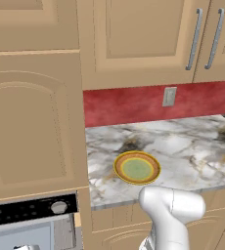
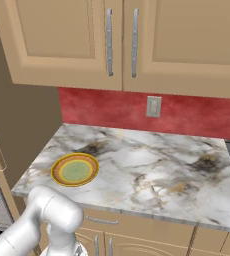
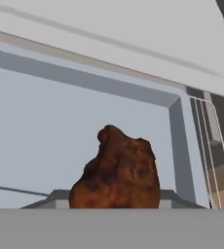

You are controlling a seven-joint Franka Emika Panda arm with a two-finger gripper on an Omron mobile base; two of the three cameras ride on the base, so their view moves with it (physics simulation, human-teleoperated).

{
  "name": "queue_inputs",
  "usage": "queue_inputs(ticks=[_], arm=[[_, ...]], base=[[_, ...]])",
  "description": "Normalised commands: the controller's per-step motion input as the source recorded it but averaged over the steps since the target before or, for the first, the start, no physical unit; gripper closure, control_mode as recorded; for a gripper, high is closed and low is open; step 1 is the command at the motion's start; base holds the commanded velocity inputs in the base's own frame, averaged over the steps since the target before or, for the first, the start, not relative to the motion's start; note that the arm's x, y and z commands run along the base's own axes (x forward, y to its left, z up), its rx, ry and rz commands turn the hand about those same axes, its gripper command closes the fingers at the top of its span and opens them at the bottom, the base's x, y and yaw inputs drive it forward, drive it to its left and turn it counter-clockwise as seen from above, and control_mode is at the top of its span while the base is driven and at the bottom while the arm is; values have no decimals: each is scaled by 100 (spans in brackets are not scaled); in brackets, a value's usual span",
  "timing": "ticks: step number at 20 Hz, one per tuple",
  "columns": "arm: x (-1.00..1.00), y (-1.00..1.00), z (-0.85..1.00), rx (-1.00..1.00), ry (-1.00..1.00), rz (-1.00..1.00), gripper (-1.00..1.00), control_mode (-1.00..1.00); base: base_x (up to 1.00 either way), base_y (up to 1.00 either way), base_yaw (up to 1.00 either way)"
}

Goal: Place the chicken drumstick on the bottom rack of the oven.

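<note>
The marble counter runs under the red backsplash, grey-white with dark and rusty veining. A round yellow-rimmed plate with a green centre sits directly on it, near the front left corner.

Plate on counter near its front-left, oven below and left of counter, wall outlet behind plate, chicken drumstick before oven's glass window.
</note>
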Motion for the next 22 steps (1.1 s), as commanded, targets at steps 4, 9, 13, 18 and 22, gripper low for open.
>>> queue_inputs(ticks=[4,9,13,18,22], arm=[[1,0,-2,9,-2,-2,100,-100],[22,-4,-1,5,0,-3,100,-100],[46,-7,0,1,0,-4,100,-100],[44,-1,-14,0,-1,-2,100,-100],[18,0,-52,0,-7,-1,100,-100]], base=[[0,0,0],[0,0,0],[0,0,0],[0,0,0],[0,0,0]])
